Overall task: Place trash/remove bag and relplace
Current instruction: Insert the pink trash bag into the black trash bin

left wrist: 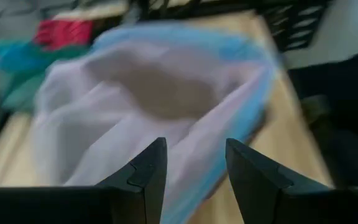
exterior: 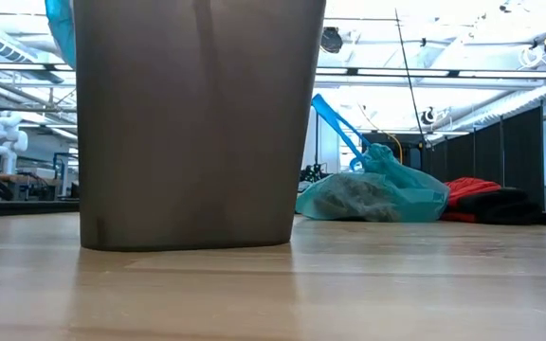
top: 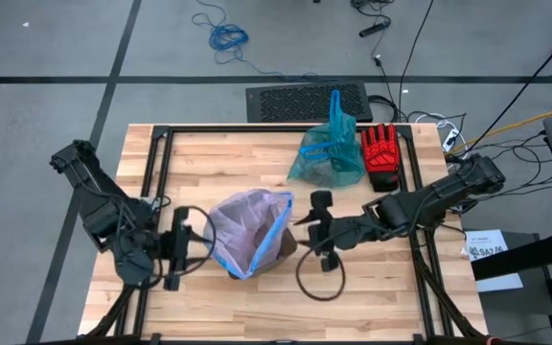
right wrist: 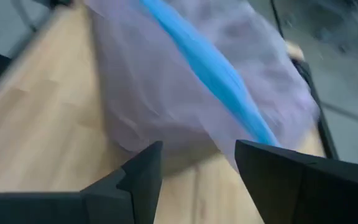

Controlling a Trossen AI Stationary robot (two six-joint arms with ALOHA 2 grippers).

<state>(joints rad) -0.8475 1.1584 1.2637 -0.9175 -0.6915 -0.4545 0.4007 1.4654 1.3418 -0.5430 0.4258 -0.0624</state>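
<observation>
We see left gripper (top: 182, 247) and right gripper (top: 316, 228) both spread, empty, flanking pink bag (top: 249, 228); teal bag (top: 326, 153) apart on worktop (top: 228, 307)

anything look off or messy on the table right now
Yes. The pale pink translucent bag with a blue edge sits crooked over the dark bin, bunched to one side rather than fitted round the rim. The filled teal-green plastic bag lies slumped at the table's far edge, beside a red glove.
</observation>
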